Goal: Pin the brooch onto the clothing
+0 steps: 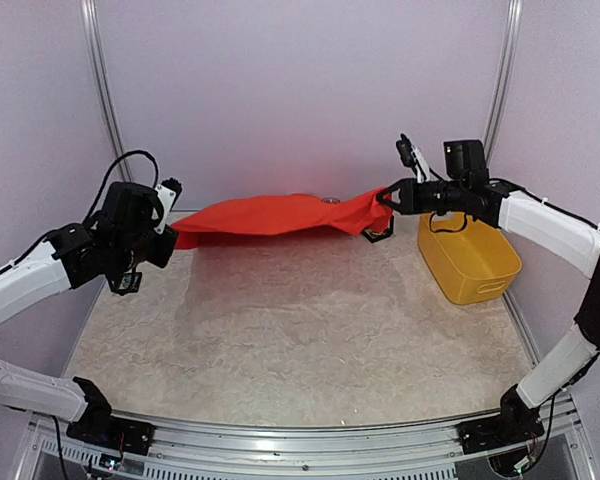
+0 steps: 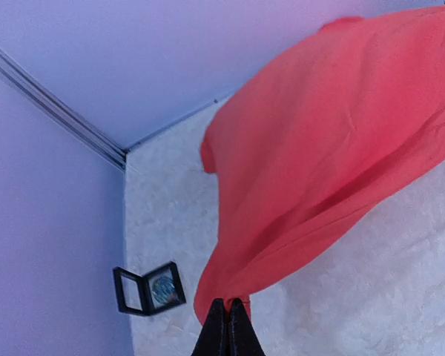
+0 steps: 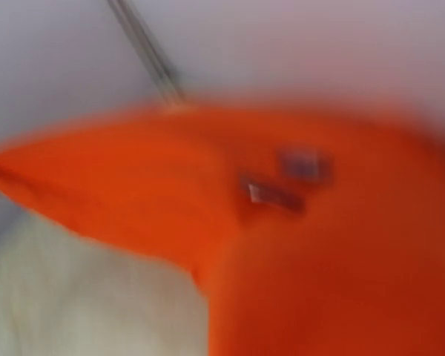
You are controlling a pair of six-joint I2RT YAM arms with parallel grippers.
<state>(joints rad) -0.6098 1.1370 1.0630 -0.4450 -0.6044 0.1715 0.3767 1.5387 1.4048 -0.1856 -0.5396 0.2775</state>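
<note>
The red-orange T-shirt (image 1: 280, 214) hangs stretched in the air between my two grippers, above the back of the table. My left gripper (image 1: 174, 238) is shut on its left end; in the left wrist view the black fingertips (image 2: 228, 326) pinch a bunched corner of the shirt (image 2: 334, 148). My right gripper (image 1: 386, 197) holds the shirt's right end. The right wrist view is blurred and filled with the shirt (image 3: 319, 282), so its fingers are hidden. A round bluish brooch (image 2: 163, 288) lies in an open black case (image 2: 130, 291) on the table; the case also shows in the top view (image 1: 377, 235).
A yellow plastic basket (image 1: 470, 262) stands at the back right, just under my right arm. The table (image 1: 300, 330) has a pale mottled top. Walls and metal frame posts (image 1: 102, 100) close the back and sides. Small dark blurred marks (image 3: 289, 182) show on the shirt.
</note>
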